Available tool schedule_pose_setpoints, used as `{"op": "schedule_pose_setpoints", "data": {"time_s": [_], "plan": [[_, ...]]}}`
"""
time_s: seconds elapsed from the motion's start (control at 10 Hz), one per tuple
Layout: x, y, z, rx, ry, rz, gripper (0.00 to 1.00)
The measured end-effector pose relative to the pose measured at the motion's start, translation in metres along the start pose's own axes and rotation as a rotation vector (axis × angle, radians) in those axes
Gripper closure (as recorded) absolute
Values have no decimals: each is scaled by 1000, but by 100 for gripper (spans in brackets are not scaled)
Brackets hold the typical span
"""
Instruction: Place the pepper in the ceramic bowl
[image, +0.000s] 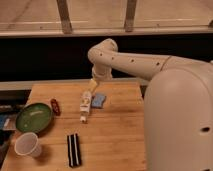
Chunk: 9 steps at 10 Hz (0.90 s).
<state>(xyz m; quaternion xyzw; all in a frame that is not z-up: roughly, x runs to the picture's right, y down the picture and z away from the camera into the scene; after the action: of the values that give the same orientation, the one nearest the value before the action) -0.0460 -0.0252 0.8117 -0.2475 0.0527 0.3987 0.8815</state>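
The pepper (55, 106), small, dark red and glossy, lies on the wooden table just right of the ceramic bowl (34, 117). The bowl is green, round and shallow, and it sits empty at the table's left side. My gripper (93, 83) hangs from the white arm above the table's back middle, over the top end of a bottle. It is well to the right of the pepper and behind it. Its pale fingers point down and hold nothing.
A white-and-tan bottle (86, 104) lies on the table below the gripper, with a blue sponge (99, 100) beside it. A white paper cup (27, 145) stands at the front left. A black striped object (73, 150) lies near the front edge. The robot's white body fills the right.
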Motion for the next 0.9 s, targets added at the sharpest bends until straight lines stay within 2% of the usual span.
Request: {"op": "schedule_pose_setpoints", "data": {"time_s": [0.2,0.4,0.5,0.9], "plan": [[-24,27,9,-39,-13,-68,20],[-46,76,28,-101,-8,-171,20],[-49,95,35,-124,0,-206,20],[-49,94,35,-123,2,-208,20]]}}
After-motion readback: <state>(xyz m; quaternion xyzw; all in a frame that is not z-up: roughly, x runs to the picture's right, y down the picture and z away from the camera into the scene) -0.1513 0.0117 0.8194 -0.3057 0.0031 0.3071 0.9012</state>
